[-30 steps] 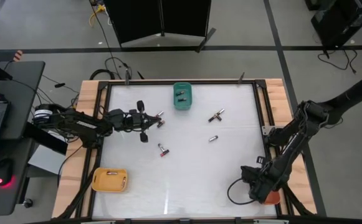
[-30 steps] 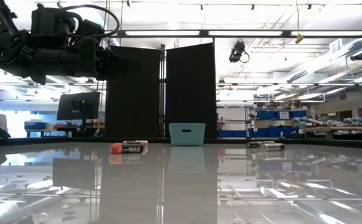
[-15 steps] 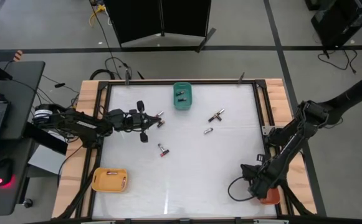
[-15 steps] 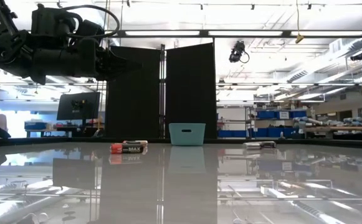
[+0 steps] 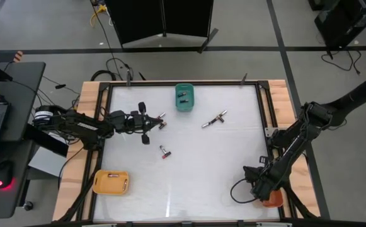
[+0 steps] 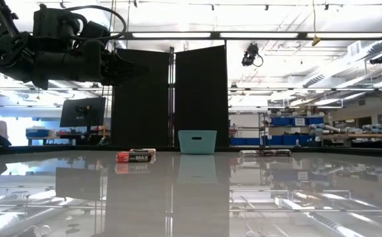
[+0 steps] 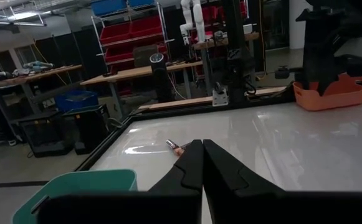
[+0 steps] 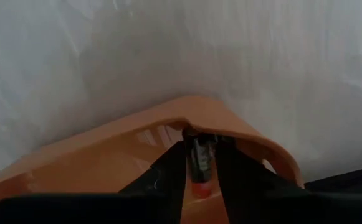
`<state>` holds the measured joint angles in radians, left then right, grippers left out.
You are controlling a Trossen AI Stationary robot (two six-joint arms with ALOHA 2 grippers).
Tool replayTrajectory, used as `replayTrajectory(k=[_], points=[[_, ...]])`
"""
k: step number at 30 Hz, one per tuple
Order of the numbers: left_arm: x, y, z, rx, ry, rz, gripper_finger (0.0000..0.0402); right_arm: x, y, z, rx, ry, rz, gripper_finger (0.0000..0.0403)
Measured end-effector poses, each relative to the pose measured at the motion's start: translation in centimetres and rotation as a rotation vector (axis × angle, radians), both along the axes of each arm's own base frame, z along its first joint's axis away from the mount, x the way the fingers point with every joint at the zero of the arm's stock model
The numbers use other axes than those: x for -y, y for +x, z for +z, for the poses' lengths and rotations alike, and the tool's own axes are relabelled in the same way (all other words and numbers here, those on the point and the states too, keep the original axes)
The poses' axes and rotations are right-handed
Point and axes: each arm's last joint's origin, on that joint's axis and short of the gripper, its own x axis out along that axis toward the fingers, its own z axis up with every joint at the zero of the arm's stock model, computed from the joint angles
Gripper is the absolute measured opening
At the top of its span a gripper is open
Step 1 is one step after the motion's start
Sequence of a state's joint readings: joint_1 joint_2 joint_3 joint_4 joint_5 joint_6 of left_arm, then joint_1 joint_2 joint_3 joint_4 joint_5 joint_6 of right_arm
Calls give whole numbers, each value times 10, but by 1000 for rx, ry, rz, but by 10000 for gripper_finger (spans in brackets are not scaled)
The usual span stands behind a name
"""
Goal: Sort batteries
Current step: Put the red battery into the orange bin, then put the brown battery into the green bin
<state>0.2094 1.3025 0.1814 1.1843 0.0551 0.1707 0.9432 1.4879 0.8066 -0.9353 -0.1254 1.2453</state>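
My right gripper is at the table's near right corner, over the orange tray, part open around a dark battery with a red end. My left gripper is shut and held above the table's far left part, touching nothing. A small battery lies on the table just beyond its tips. Loose batteries lie flat at mid-table and toward the far right, with one beside them. The teal tray holds two cells, and the yellow tray holds some too. My right gripper has the dark battery between its two fingers, not gripping it. The battery lies along the fingers, red end toward the wrist. It sits over the orange tray's rim; whether it touches the tray I cannot tell.
The teal tray stands at the far edge's middle, the yellow tray at the near left corner. A raised dark frame runs round the white table. Open white surface lies between the mid-table battery and the orange tray.
One loose battery has rolled across the table from right of centre toward the far edge, and now lies next to the cells at the far right. Both grippers have stayed about where they were.
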Motion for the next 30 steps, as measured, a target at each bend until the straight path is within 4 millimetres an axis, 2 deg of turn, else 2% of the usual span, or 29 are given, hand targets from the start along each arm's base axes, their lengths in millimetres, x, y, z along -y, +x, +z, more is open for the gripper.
replayTrajectory(k=[9,20,24,30], points=[[0,0,0,-1,-2,0,12,-5,4,11,-42,40,-74,125],[0,0,0,-1,-3,0,12,-1,25,66,-21,-51,-139,128],[0,0,0,0,-6,0,12,9,42,76,65,-81,-165,125],[0,0,0,0,-6,0,12,44,72,74,107,-116,-159,100]])
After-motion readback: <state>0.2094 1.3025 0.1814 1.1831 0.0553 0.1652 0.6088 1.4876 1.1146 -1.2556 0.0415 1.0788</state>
